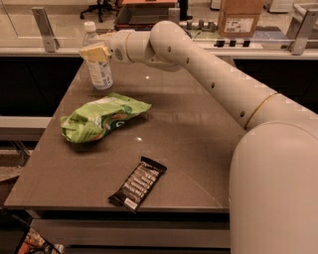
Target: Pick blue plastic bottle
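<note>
Camera view: claw (pixel 95 51) seems to be closing on upright blue plastic bottle (pixel 101 75) on table (pixel 198 149).

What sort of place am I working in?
Likely an office or lab space: a cardboard box and rolling chair base behind the grey table. The gripper is at the blue plastic bottle, far-left corner.

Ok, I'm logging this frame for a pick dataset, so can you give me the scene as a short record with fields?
surface: grey table
target: blue plastic bottle, upright near the far left corner, white cap on
end effector: at the bottle's upper part, overlapping it in the camera view
arm: reaches in from the right across the far side of the table
other items: green bag, crumpled, mid-left; dark snack bar, lying flat near the front edge
</note>
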Controlling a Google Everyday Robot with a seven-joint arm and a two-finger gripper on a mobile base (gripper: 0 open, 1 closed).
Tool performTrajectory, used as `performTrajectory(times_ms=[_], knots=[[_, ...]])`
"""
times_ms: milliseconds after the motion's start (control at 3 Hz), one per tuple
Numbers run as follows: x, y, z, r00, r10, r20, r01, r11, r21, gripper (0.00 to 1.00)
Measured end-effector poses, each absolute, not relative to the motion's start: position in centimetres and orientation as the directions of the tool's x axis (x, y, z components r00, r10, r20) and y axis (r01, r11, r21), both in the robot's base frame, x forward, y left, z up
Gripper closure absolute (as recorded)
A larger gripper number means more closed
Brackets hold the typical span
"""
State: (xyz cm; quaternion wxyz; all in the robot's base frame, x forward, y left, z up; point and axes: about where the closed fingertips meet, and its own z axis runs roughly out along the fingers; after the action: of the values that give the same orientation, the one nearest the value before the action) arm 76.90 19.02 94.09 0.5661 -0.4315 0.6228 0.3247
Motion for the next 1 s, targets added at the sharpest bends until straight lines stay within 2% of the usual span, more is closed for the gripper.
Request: performTrajectory(times_ms=[333, 667, 1000], knots=[[76.81, 19.28, 94.03, 0.013, -0.17, -0.985, -0.907, 0.413, -0.083, 0.89], [76.73, 19.53, 93.97, 0.013, -0.169, -0.985, -0.908, 0.41, -0.082, 1.0], [76.74, 19.71, 94.1, 0.016, -0.182, -0.983, -0.906, 0.414, -0.091, 1.0]])
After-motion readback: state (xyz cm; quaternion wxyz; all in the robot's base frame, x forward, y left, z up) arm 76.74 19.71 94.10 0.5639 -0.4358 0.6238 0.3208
